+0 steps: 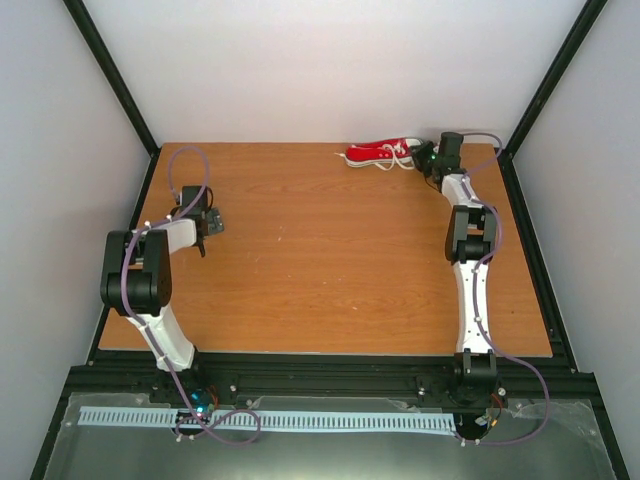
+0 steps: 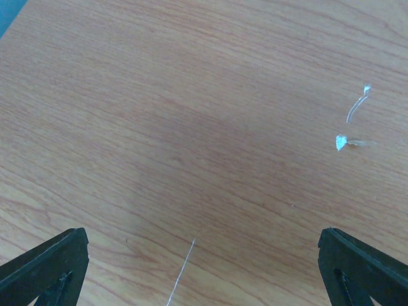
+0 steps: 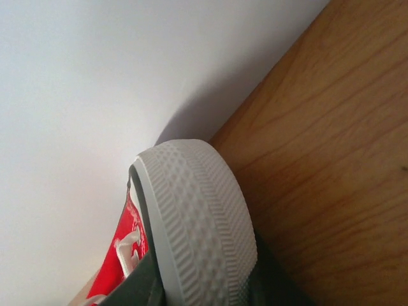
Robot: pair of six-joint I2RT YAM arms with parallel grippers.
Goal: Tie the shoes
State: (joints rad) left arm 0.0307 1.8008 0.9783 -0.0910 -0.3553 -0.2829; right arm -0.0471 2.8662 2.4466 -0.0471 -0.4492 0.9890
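The red sneaker (image 1: pixel 378 153) with white sole and white laces lies at the table's far right, against the back wall. My right gripper (image 1: pixel 428 158) is at its right end. In the right wrist view the ribbed white rubber end of the sneaker (image 3: pixel 197 217) fills the space between my dark fingers (image 3: pixel 131 290), which press on both sides of it; red canvas and a bit of lace show at lower left. My left gripper (image 1: pixel 212 225) is far away at the table's left, open and empty over bare wood (image 2: pixel 204 255).
The wooden table (image 1: pixel 320 260) is walled by white panels and black frame posts. The back wall stands right behind the sneaker. Small white scratch marks (image 2: pixel 350 124) show on the wood under the left gripper.
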